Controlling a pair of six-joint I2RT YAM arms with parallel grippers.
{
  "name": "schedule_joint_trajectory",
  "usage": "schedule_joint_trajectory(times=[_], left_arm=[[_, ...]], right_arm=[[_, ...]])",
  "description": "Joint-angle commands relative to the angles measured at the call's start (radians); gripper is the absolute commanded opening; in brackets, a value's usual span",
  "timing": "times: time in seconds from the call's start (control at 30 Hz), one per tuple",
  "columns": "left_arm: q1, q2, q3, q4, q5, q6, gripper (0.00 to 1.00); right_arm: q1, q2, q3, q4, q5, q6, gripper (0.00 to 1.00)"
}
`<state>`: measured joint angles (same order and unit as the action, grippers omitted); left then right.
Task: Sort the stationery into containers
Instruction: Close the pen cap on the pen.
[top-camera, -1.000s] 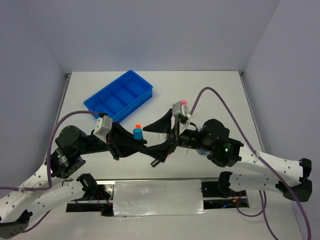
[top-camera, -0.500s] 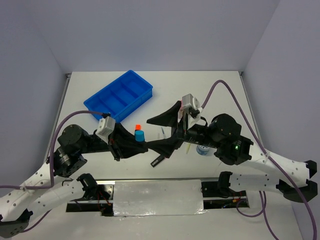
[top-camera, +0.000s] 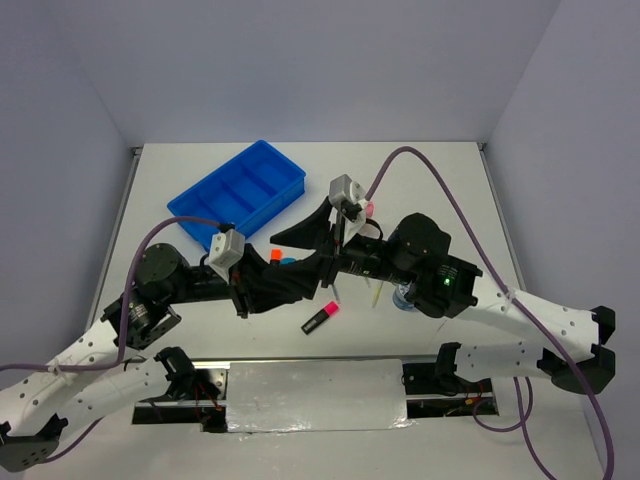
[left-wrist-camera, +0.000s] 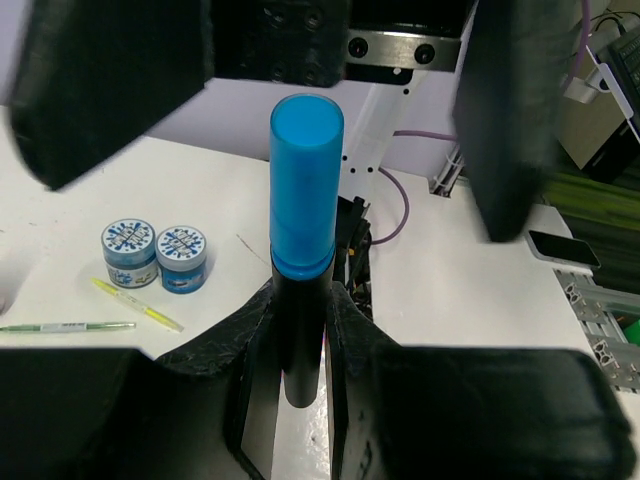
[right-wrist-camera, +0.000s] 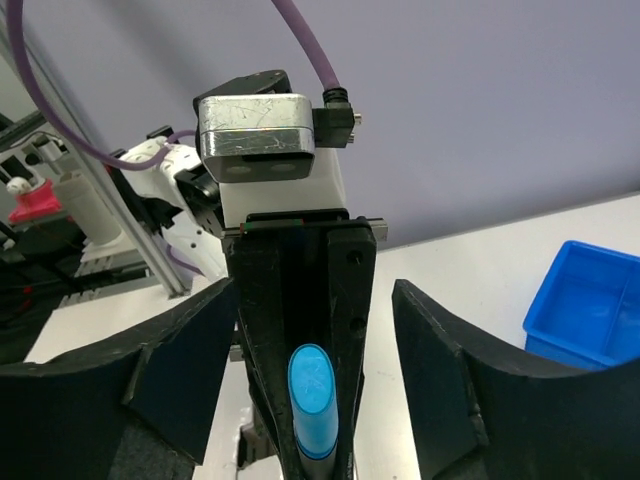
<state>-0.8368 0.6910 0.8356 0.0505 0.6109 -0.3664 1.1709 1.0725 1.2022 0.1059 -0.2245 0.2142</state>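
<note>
Blue-capped highlighter (left-wrist-camera: 305, 180): now straddled by right claw (right-wrist-camera: 312, 330), which is swung back leftward; clamped upright in left claw (left-wrist-camera: 300, 335), above table (top-camera: 440, 180).
Right claw: fingers spread, nothing gripped.
Blue tray (top-camera: 270, 208): not yet reached; handover is judged imminent.

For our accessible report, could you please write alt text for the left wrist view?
The left gripper holds a blue-capped highlighter upright, with the open right gripper flanking it. On the white table behind lie two blue-white discs, a yellow pen and a thin green pen.
</note>
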Motion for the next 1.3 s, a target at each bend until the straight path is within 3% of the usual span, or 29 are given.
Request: schedule_joint_trajectory(times=[0.0,0.2,0.4,0.43,0.47,0.63,1.0,1.27], left_arm=[[-0.002,-0.016,0.000,0.035,-0.019,0.027,0.00],[-0.002,-0.022,0.002,0.037,-0.023,0.029,0.00],[-0.002,-0.022,0.002,0.046,-0.016,0.023,0.00],[-0.002,-0.022,0.003,0.046,-0.016,0.024,0.00],[-0.002,-0.021,0.005,0.046,-0.016,0.024,0.00],[-0.002,-0.021,0.008,0.048,-0.023,0.020,0.00],[-0.002,0.010,0.023,0.207,0.010,-0.078,0.00],[0.001,0.062,0.114,0.169,0.072,-0.026,0.00]], right_arm=[[-0.002,-0.009,0.019,0.021,0.004,-0.007,0.69],[-0.017,-0.034,-0.027,0.040,0.004,0.004,0.42],[-0.022,-0.034,-0.049,0.044,-0.007,0.010,0.38],[-0.022,-0.034,-0.052,0.048,-0.010,0.010,0.34],[-0.020,-0.034,-0.058,0.049,-0.012,0.011,0.22],[-0.022,-0.039,-0.078,0.064,-0.016,0.016,0.00],[-0.040,-0.094,-0.274,0.268,-0.144,-0.019,0.00],[-0.115,-0.039,-0.354,0.339,-0.357,0.017,0.00]])
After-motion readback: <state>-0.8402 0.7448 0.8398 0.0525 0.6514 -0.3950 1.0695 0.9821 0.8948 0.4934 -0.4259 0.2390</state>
